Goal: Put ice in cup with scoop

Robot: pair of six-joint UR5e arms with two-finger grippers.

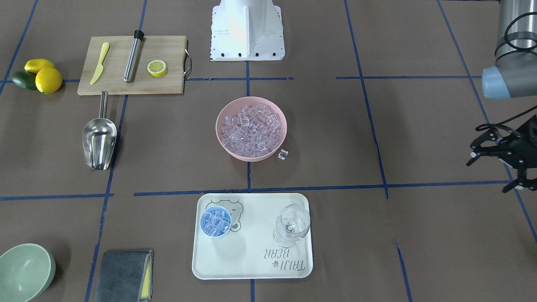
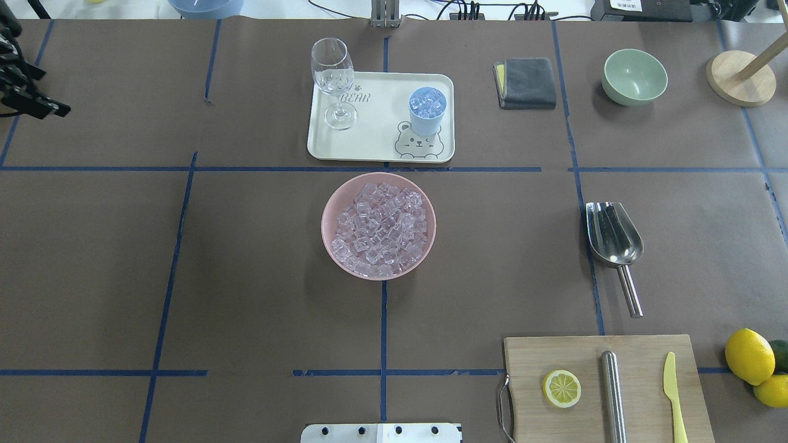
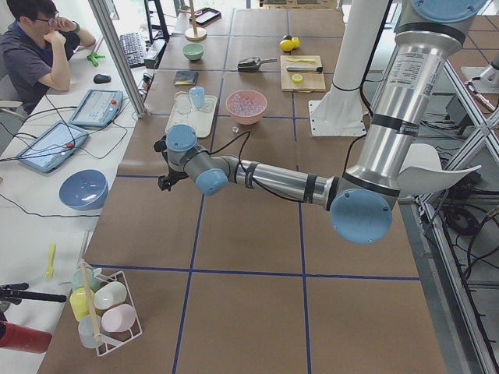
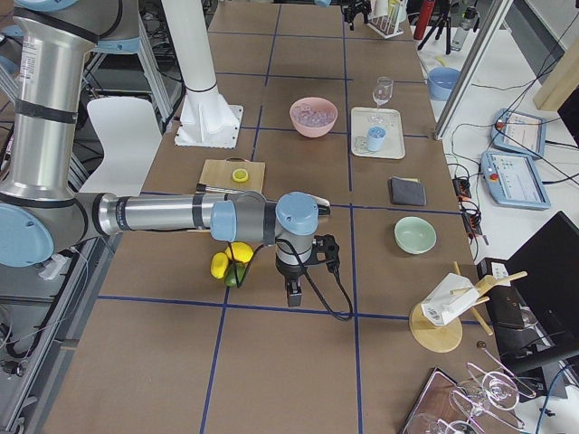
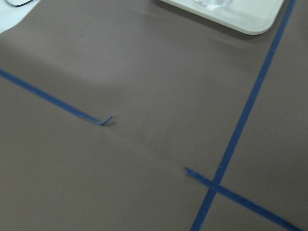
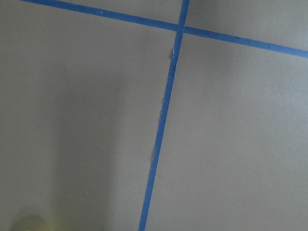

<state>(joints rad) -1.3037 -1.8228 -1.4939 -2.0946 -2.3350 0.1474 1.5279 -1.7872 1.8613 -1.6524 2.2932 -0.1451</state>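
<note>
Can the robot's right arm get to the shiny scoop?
Probably yes: the scoop lies in the open on that arm's side, nothing over it, and the right gripper hangs close by.

- The bowl (image 2: 325, 227) sits mid-bench with the ice (image 2: 378, 227) heaped in it.
- One loose cube (image 1: 283, 154) lies just beside the bowl, on its far-edge side.
- The tray (image 2: 381, 132) lies between the bowl and the far edge.
- On the tray, the cup (image 2: 425, 123) stands at the robot's right with ice in it, and the stemmed glass (image 2: 332, 74) at its left.
- The scoop (image 2: 614, 237) lies well to the right of the bowl, with its handle toward the robot's edge.
- The cutting board (image 2: 640, 394) lies at the robot's edge, behind the scoop.
- On the board, left to right, lie a lemon half (image 2: 561, 388), a steel cylinder (image 2: 612, 400) and a knife (image 2: 674, 394).
- Whole lemons (image 2: 749, 355) sit by the board at the right end.
- Toward the far-right corner, a folded cloth (image 2: 526, 82) lies between the tray and a second bowl (image 2: 635, 77).
</note>
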